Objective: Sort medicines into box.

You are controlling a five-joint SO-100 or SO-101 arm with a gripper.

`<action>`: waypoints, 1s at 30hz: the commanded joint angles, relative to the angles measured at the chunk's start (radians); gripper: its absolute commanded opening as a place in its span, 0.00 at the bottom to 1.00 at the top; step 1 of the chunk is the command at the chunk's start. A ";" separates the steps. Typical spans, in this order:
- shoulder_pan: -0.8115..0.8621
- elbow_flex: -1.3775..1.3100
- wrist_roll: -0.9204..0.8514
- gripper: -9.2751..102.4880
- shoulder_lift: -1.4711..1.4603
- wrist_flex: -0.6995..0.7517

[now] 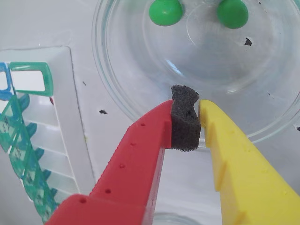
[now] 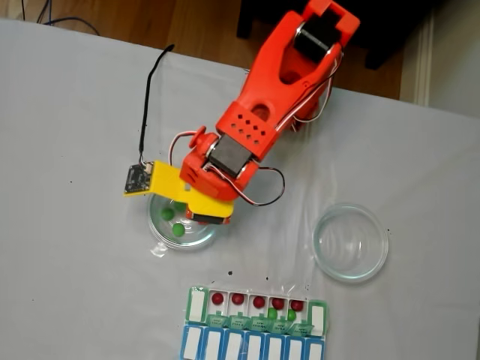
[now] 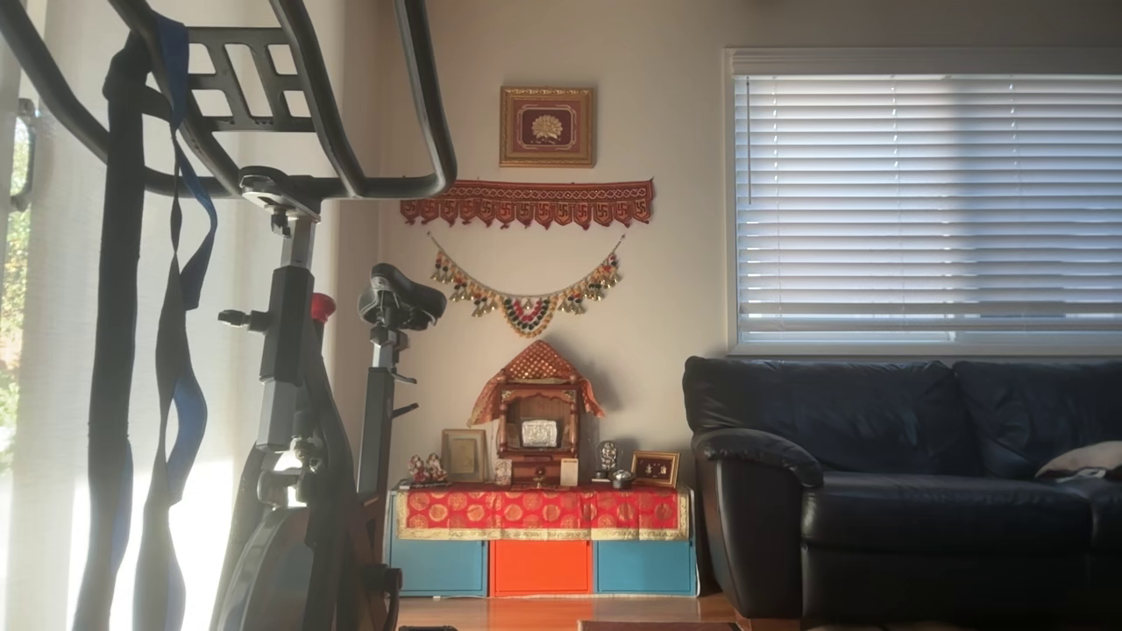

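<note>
Two green medicines (image 1: 165, 11) (image 1: 232, 13) lie at the far side of a clear round dish (image 1: 140, 61) in the wrist view. My gripper (image 1: 185, 112) hangs over the dish's near rim, its red and yellow fingers shut on nothing but their own dark foam pad. The fixed view shows my gripper (image 2: 196, 213) above the left dish (image 2: 159, 238), with green medicines (image 2: 178, 230) beside it. The box (image 2: 193, 304) lies below with its green lids open. Its compartments hold several red medicines (image 2: 238, 298) and two green ones (image 2: 272, 313). The box (image 1: 32, 78) is at the left of the wrist view.
An empty clear dish (image 2: 350, 241) stands to the right of the arm. A blue-lidded organizer row (image 2: 251, 346) lies against the box's near side. Tiny black specks (image 1: 248, 42) dot the dish and cloth. The other view looks into a living room, away from the table.
</note>
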 commanded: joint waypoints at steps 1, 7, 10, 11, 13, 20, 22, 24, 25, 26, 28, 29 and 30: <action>0.046 -0.014 -0.020 0.10 0.031 -0.037; 0.071 -0.002 -0.012 0.10 0.051 -0.043; 0.072 -0.020 -0.026 0.10 0.028 -0.029; 0.074 -0.028 -0.044 0.10 0.018 -0.020; 0.083 -0.032 -0.074 0.10 0.018 -0.021; 0.112 -0.037 -0.195 0.10 0.031 -0.032; 0.117 -0.014 -0.230 0.10 0.048 -0.052; 0.117 0.012 -0.275 0.10 0.060 -0.078; 0.114 0.011 -0.304 0.10 0.054 -0.080; 0.114 0.002 -0.328 0.10 0.041 -0.072; 0.114 -0.012 -0.380 0.10 0.021 -0.057; 0.114 -0.017 -0.407 0.10 0.015 -0.048; 0.114 -0.025 -0.433 0.10 0.008 -0.035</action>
